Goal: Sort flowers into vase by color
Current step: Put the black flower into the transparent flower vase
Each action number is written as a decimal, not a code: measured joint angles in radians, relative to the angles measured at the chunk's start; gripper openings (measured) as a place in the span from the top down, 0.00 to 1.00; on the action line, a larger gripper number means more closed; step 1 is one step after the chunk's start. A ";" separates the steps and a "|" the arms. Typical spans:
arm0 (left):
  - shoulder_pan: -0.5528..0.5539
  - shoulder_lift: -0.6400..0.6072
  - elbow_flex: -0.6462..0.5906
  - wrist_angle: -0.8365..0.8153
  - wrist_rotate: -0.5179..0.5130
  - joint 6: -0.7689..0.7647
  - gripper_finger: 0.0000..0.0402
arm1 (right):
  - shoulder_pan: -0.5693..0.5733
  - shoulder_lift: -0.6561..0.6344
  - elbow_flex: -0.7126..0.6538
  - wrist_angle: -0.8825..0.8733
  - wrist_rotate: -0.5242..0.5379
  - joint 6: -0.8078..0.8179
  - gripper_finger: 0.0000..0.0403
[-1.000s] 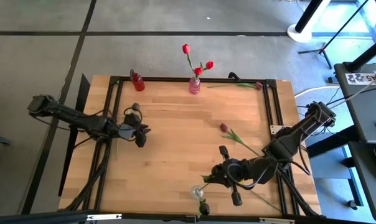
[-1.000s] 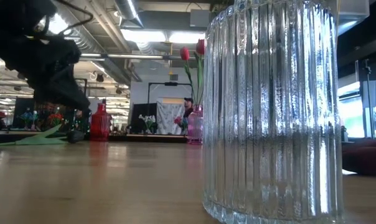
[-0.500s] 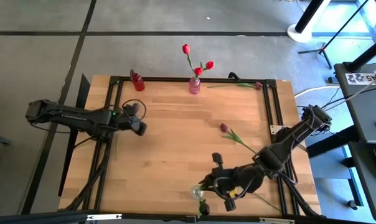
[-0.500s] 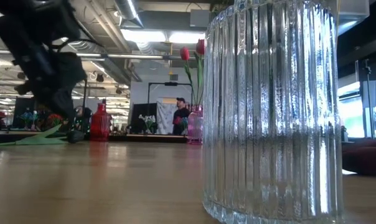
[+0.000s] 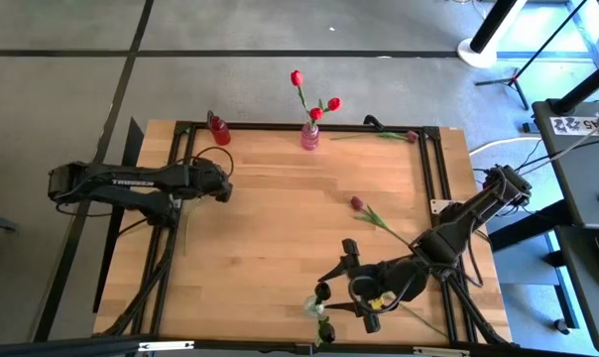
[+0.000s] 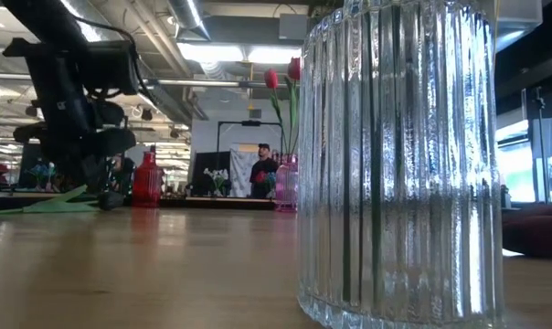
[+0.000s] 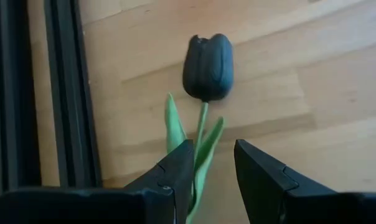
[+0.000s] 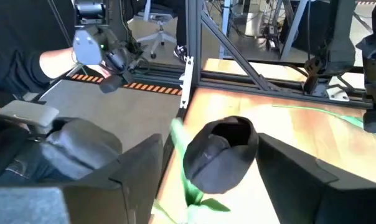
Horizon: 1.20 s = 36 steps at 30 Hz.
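A near-black tulip (image 7: 206, 65) lies flat on the wood beside the left rail. My left gripper (image 7: 213, 149) (image 5: 220, 188) is open just above it, a finger on either side of its stem and leaves. Near the table's front edge stands the clear ribbed vase (image 5: 312, 307) (image 6: 395, 164), with a dark stem showing through the glass. My right gripper (image 5: 325, 296) (image 8: 208, 146) stands open, level, at the vase's top. A dark tulip head (image 8: 222, 155) sits upright between its spread fingers, clear of both.
A pink vase (image 5: 309, 137) holding red tulips and a red bottle vase (image 5: 219, 130) stand at the far edge. A maroon-pink tulip (image 5: 357, 203) lies mid-table on the right, and another (image 5: 411, 136) lies at the far right corner. People show in the room behind.
My right gripper has opened and let go of the dark tulip, whose stem now shows inside the clear vase. My left arm has swung toward the far edge and tipped its gripper down over the near-black tulip, its finger gap unchanged.
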<state>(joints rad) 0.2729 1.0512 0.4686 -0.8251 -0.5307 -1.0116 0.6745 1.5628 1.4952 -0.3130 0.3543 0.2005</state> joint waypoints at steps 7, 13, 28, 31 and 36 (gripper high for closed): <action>0.101 0.077 0.000 0.047 0.024 0.024 0.72 | 0.049 -0.029 0.000 -0.039 0.034 -0.018 0.36; 0.184 0.187 -0.001 0.134 0.070 0.079 0.72 | 0.122 -0.029 0.000 -0.043 0.121 -0.010 0.36; 0.067 0.149 0.003 0.305 -0.044 0.176 0.98 | 0.210 -0.038 0.000 -0.104 0.220 -0.015 0.36; -0.028 0.049 0.033 0.309 -0.052 0.175 0.99 | 0.209 -0.039 0.000 -0.117 0.231 -0.015 0.36; -0.265 -0.135 0.110 0.410 -0.090 0.220 0.99 | 0.209 -0.041 0.000 -0.134 0.317 -0.039 0.36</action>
<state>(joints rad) 0.0081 0.9165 0.5786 -0.4154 -0.6202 -0.7917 0.8833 1.5216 1.4952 -0.4467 0.6716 0.1619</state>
